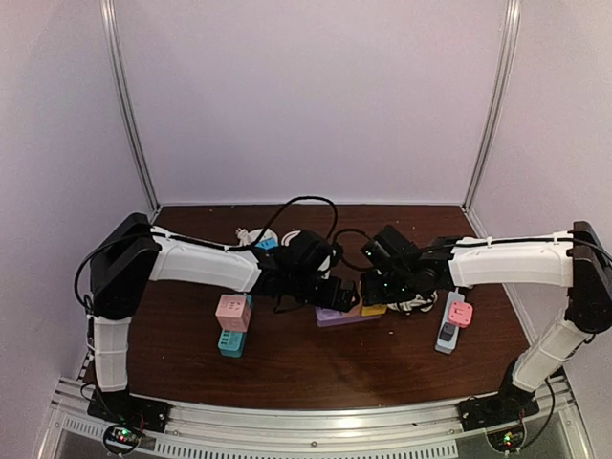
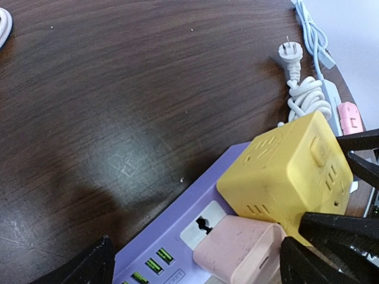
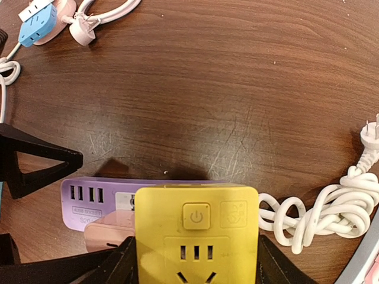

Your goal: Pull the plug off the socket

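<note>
Right gripper (image 3: 195, 269) grasps the yellow plug (image 3: 196, 225), midway between the desk (image 3: 237, 89) side edges; left gripper (image 2: 189, 269) straddles the purple socket strip (image 2: 172, 225), wide open; unpinned, the strip could lift too.

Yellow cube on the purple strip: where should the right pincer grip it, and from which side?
Take the yellow cube by the two flat faces either side of its button face, coming in square to that face. Those sides are flat and parallel, while the pink plug crowds its base on the purple strip. The right pincer sits on them.
</note>
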